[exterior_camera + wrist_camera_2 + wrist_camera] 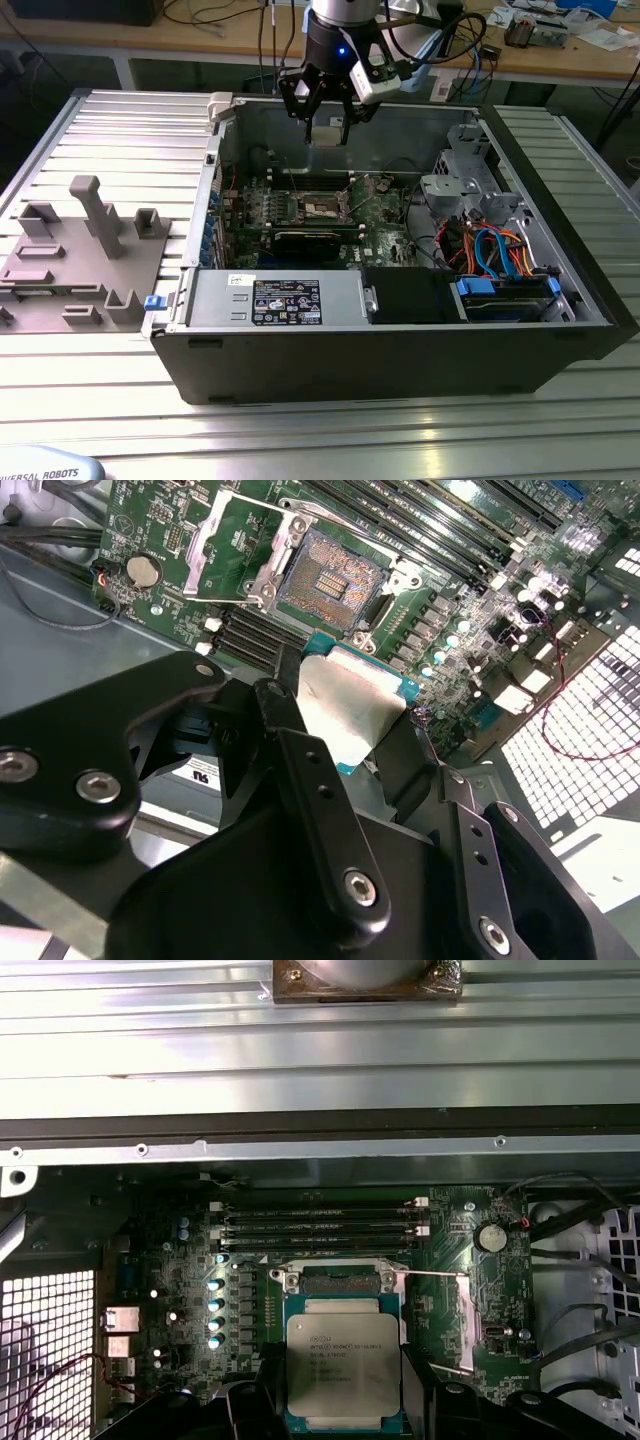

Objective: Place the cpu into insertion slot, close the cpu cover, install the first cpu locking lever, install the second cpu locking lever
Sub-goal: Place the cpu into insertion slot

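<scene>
My gripper (327,122) hangs over the back of the open computer case, shut on the cpu (327,131), a flat square chip with a silvery-grey top. In both wrist views the cpu (345,705) (343,1365) sits between the black fingers (300,750), above the green board. The insertion slot (330,575) (322,208) lies bare below, its dark contact field exposed. Its far edge (343,1282) peeks out past the chip. The cpu cover (240,550), a silvery frame, stands swung open beside the slot.
Long black memory slots (320,1225) run along the board behind the socket. A silvery-grey power supply (290,300) fills the case front, with a drive cage and blue and orange cables (495,250) on the exterior view's right. A grey fixture tray (80,250) lies outside on the left.
</scene>
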Controlling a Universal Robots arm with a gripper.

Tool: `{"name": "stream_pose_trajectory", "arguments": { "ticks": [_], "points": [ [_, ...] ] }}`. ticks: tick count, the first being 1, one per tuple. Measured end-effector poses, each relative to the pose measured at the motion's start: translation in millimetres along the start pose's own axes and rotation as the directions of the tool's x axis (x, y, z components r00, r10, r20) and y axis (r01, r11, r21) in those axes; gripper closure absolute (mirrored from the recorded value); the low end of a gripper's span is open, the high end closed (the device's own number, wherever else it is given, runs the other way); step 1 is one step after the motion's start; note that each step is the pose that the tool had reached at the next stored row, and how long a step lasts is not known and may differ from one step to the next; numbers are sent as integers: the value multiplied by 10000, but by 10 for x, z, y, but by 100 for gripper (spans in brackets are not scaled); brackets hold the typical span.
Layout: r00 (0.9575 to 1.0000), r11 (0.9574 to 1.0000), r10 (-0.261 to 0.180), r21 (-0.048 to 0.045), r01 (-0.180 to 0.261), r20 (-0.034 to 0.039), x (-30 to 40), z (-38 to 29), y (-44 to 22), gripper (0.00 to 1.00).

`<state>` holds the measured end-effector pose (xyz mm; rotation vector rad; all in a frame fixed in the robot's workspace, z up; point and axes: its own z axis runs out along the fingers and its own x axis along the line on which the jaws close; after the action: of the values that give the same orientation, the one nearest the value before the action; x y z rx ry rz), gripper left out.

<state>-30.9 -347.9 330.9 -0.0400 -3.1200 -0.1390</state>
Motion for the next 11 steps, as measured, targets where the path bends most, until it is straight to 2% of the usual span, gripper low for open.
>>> {"name": "stream_pose_trajectory", "arguments": {
  "ticks": [11],
  "points": [
    [9989,9990,457,-6,-457,41,0,5,0,46]
  ]
}}
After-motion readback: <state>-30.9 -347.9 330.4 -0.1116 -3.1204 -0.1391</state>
